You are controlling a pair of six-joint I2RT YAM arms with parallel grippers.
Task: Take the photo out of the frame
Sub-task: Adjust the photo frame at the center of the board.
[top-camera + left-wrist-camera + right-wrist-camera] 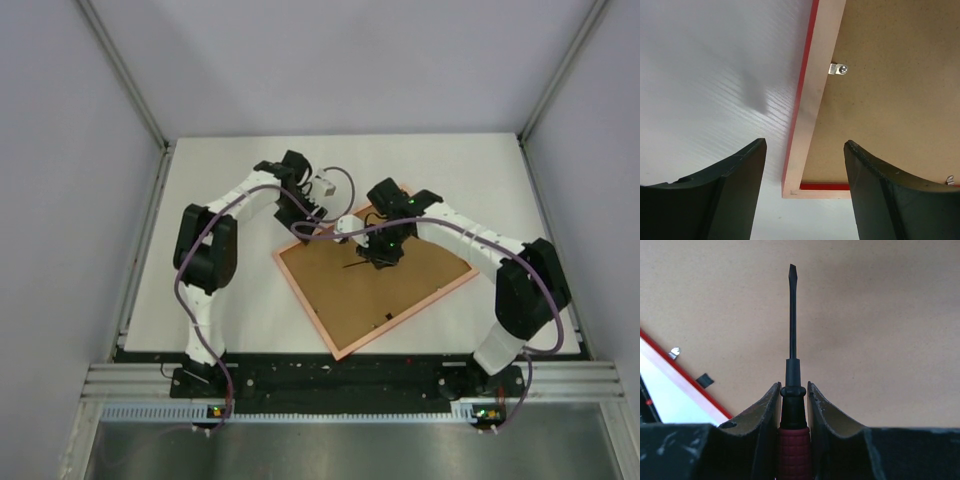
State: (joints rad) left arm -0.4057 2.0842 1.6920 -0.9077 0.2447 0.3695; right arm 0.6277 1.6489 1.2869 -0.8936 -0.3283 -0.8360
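Two arms reach in over the white counter (220,190), and both meet above the frame (309,306). The frame lies face down near the middle of the counter and is turned askew. One corner points at the near edge and another at the left edge. Its brown back (410,285) faces up inside a pale rim with a thin red line along the outer side. The photo does not show, since only the back is in sight.

The left gripper (805,142) hangs at the frame's corner nearest the counter's left edge with its fingers spread wide apart. One finger is over bare counter and the other over the brown back, with the corner between them. Whether either finger touches the frame cannot be told. A small metal tab (838,68) sits on the rim just beyond, turned in over the back.

The right gripper (793,385) is over the middle of the back, its fingers clamped on the red-and-black handle of a flat-blade screwdriver (792,315). The thin dark shaft sticks straight out ahead of the fingers, toward the counter's left edge. Whether its tip touches the back cannot be told.
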